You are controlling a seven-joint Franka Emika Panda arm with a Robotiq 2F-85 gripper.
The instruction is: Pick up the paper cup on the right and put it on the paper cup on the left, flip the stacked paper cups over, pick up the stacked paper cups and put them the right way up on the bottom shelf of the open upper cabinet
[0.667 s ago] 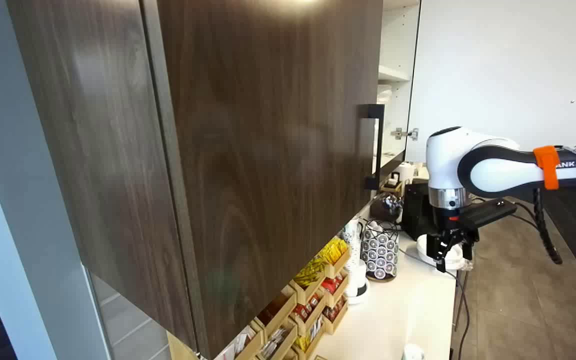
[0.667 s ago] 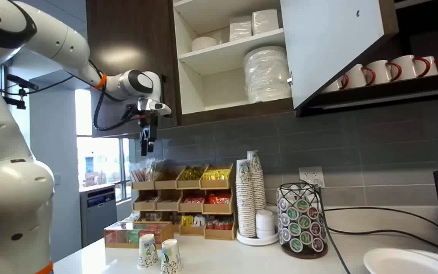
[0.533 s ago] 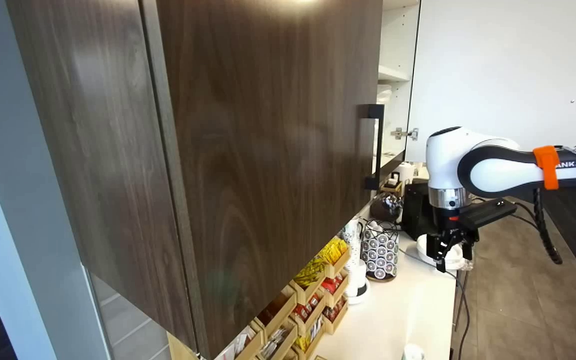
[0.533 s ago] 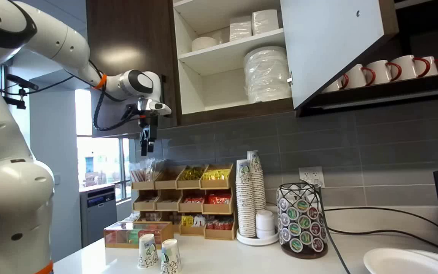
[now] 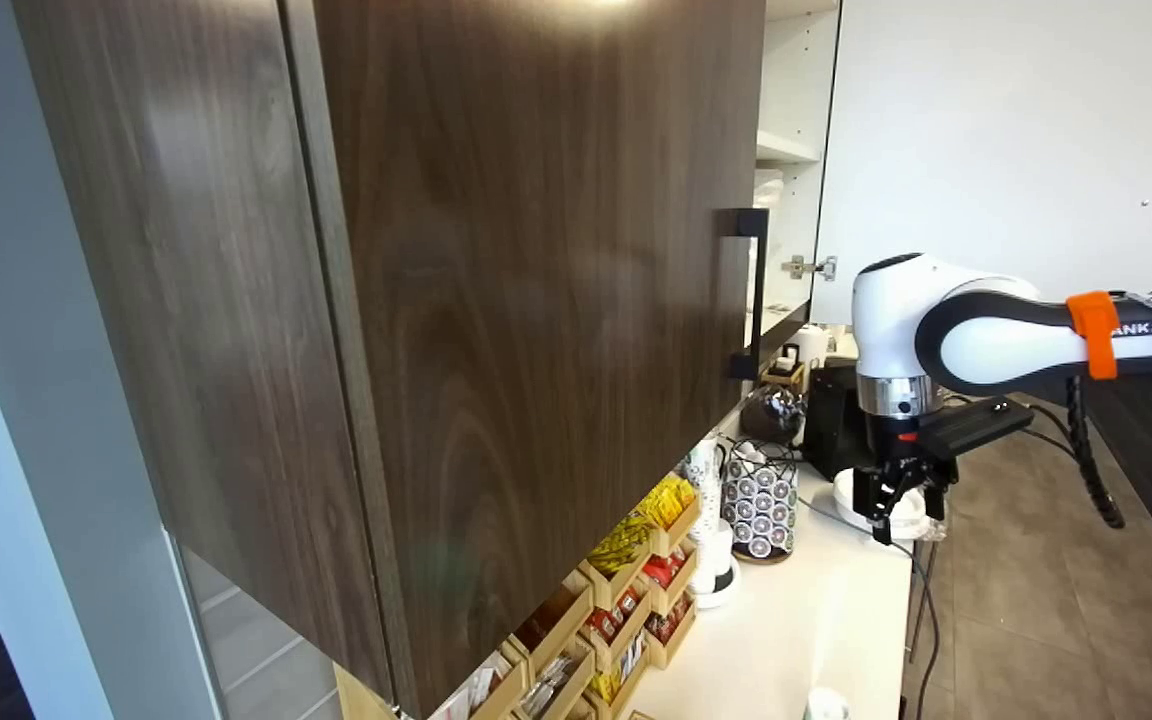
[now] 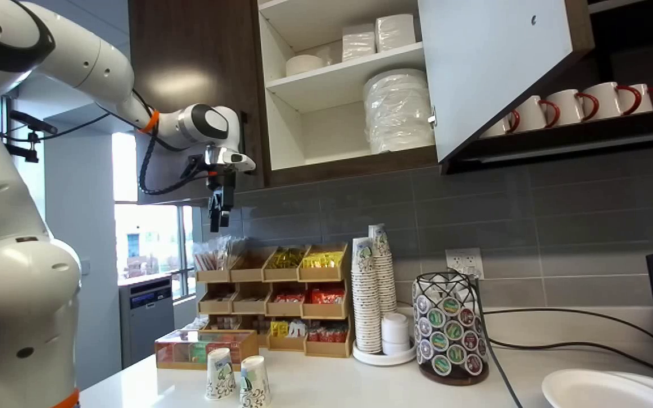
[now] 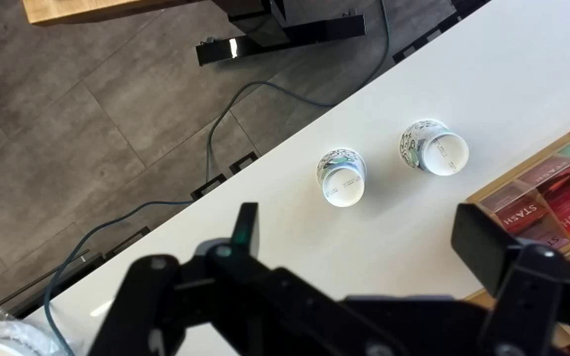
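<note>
Two white printed paper cups stand upside down and apart on the white counter. In an exterior view the right cup (image 6: 254,382) is nearer that camera than the left cup (image 6: 220,374). In the wrist view the right cup (image 7: 342,179) and the left cup (image 7: 434,148) show their bases; the left one is nearer the tea box. Another exterior view shows one cup (image 5: 824,704), cut by the frame's lower edge. My gripper (image 6: 220,220) hangs high above the counter, pointing down, open and empty; its fingers (image 7: 356,232) are wide apart. The upper cabinet (image 6: 326,136) is open.
A wrapped plate stack (image 6: 399,110) stands on the bottom shelf's right side. The open door (image 6: 491,62) swings outward at right. A tea box (image 6: 204,348), condiment rack (image 6: 287,300), tall cup stacks (image 6: 366,300), pod jar (image 6: 451,334) and white plates (image 6: 604,388) are on the counter.
</note>
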